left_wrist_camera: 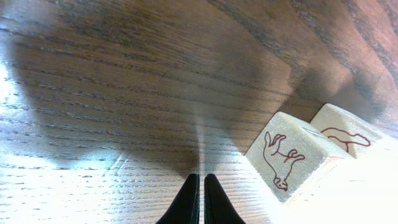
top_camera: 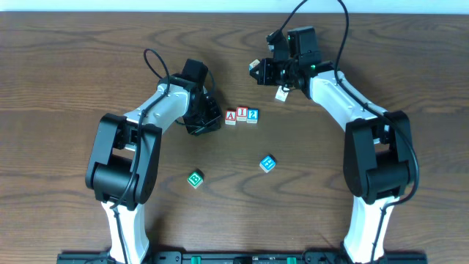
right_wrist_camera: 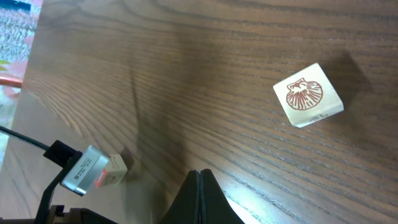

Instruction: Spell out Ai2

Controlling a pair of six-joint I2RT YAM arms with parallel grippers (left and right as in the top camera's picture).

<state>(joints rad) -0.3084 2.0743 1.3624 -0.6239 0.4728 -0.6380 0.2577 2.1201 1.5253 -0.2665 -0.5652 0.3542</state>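
Three white cube blocks stand in a touching row at the table's centre: the red "A" block point(top_camera: 231, 116), the red "I" block point(top_camera: 242, 114) and the blue "2" block point(top_camera: 253, 115). My left gripper point(top_camera: 212, 122) is shut and empty, low over the table just left of the "A" block. In the left wrist view its tips point(left_wrist_camera: 200, 178) are closed, and two of the row's blocks point(left_wrist_camera: 283, 158) point(left_wrist_camera: 345, 134) show red animal drawings on their sides. My right gripper point(top_camera: 262, 70) point(right_wrist_camera: 200, 172) is shut and empty at the back, apart from the row.
A white block with a red shell picture point(right_wrist_camera: 309, 95) lies ahead of the right gripper, also in the overhead view point(top_camera: 253, 66). A blue "H" block point(top_camera: 268, 163) and a green-lettered block point(top_camera: 195, 178) lie nearer the front. A white block lies under the right arm.
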